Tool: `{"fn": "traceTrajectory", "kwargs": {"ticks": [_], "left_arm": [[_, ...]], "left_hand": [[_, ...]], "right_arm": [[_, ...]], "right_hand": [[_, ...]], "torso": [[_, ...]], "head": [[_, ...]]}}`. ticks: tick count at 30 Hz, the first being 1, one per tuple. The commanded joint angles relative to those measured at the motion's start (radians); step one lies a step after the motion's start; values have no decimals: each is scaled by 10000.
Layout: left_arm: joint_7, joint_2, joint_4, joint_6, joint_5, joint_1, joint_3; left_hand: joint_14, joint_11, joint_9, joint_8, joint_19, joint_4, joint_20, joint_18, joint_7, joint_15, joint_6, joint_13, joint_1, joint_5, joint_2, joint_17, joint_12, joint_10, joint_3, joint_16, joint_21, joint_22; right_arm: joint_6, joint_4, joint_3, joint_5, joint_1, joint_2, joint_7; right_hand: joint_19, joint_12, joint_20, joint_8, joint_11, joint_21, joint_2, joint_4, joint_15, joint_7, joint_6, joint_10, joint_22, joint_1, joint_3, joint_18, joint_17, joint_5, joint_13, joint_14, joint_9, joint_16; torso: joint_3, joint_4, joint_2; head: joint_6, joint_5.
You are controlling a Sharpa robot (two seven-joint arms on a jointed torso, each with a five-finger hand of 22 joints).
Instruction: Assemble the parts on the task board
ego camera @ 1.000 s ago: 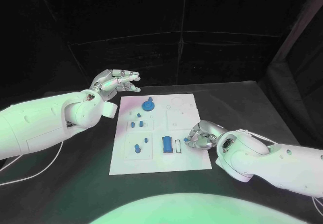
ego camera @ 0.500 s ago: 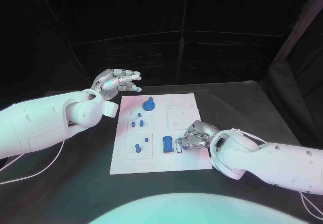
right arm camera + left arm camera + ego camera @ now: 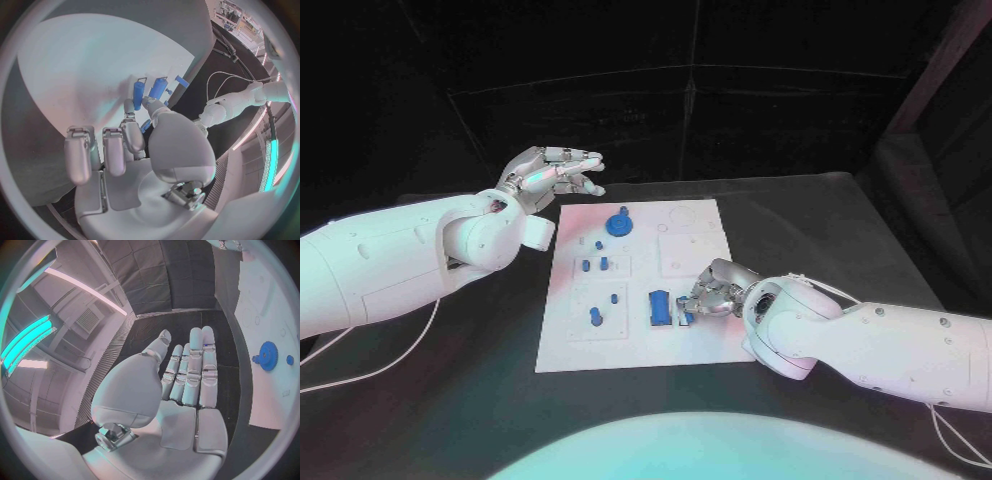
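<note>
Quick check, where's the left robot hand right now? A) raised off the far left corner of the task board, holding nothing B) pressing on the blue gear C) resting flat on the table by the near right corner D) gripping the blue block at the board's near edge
A: the left robot hand hangs past the task board's far left corner, fingers apart and nothing in them; the blue gear lies untouched.

The right robot hand (image 3: 710,293) has a small blue piece between its fingers.

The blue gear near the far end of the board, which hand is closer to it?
Left. The left hand hangs open just beyond the blue gear, off the board's far left corner; the right hand is down at the board's near right part.
</note>
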Motion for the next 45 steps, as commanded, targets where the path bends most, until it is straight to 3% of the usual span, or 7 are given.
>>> {"fn": "traceTrajectory", "kwargs": {"ticks": [1,11,15,26,38,42,45], "left_arm": [[7,16,5,167,-8,15,10],[-10,28,-7,191,-40,15,10],[-11,30,-6,194,-42,15,10],[-17,29,-12,191,-43,15,10],[-21,27,-15,191,-43,15,10],[-21,21,-15,186,-43,15,10],[-21,13,-14,181,-43,15,10]], "left_hand": [[-60,1,7,35,48,-12,6,34,-35,36,-29,1,8,21,78,7,34,-55,-60,3,-67,-15],[-61,2,7,37,48,-11,7,33,-35,37,-29,0,5,21,77,7,38,-57,-65,3,-69,-16],[-61,2,7,37,48,-11,7,33,-35,37,-29,0,5,21,77,7,38,-57,-65,3,-69,-16],[-61,2,7,37,48,-11,7,33,-35,37,-29,0,5,21,77,7,38,-57,-65,3,-69,-16],[-61,2,7,37,48,-11,7,33,-35,37,-29,0,5,21,77,7,38,-57,-65,3,-69,-16],[-61,2,7,37,48,-11,7,33,-35,37,-29,0,5,21,77,7,38,-57,-65,3,-69,-16],[-61,2,7,37,48,-11,7,33,-35,37,-29,0,5,21,77,7,38,-57,-65,3,-69,-16]], "right_arm": [[308,-11,0,58,6,51,-203],[341,-23,0,-29,6,115,-235],[260,-17,0,-70,6,135,-197],[209,16,0,-133,6,93,-140],[-45,138,0,-165,6,-152,417],[-433,187,-1,-140,7,-358,1489],[-602,232,-1,-136,8,-514,2315]], "right_hand": [[1042,-54,-74,116,-96,32,47,72,-89,-25,116,-5,2634,-21,-7,-151,1788,-91,-17,844,72,-19],[1042,-149,-162,438,-186,32,8,215,-173,-125,138,27,2634,-141,-162,-151,1747,-428,-52,836,377,-54],[1042,-184,-165,561,-159,32,-53,526,-156,-94,55,45,2634,-505,-502,-151,1731,-1436,-57,833,523,-69],[1042,-252,-147,803,-143,32,-37,1511,-145,-90,-152,50,2634,-1083,-1831,-151,1695,-3237,-26,828,873,-105],[1042,-308,-140,837,-100,32,272,1429,-117,-37,-410,18,2634,-247,-2185,-151,1658,-2743,-1,820,1049,-140],[1042,-354,-42,404,87,32,444,946,24,228,-1095,-46,2634,663,-2177,-151,1627,-2314,6,813,948,-168],[1042,-354,76,-57,259,32,691,454,162,442,-1556,-86,2634,1489,-1870,-151,1631,-2434,29,814,788,-165]], "torso": [[2,19,2],[-4,-11,-12],[2,-7,-9],[1,-19,-10],[4,-8,-13],[-5,-7,-21],[-5,-10,-12]], "head": [[-34,21],[-46,38],[-44,37],[-62,48],[-41,29],[-32,30],[-17,36]]}}
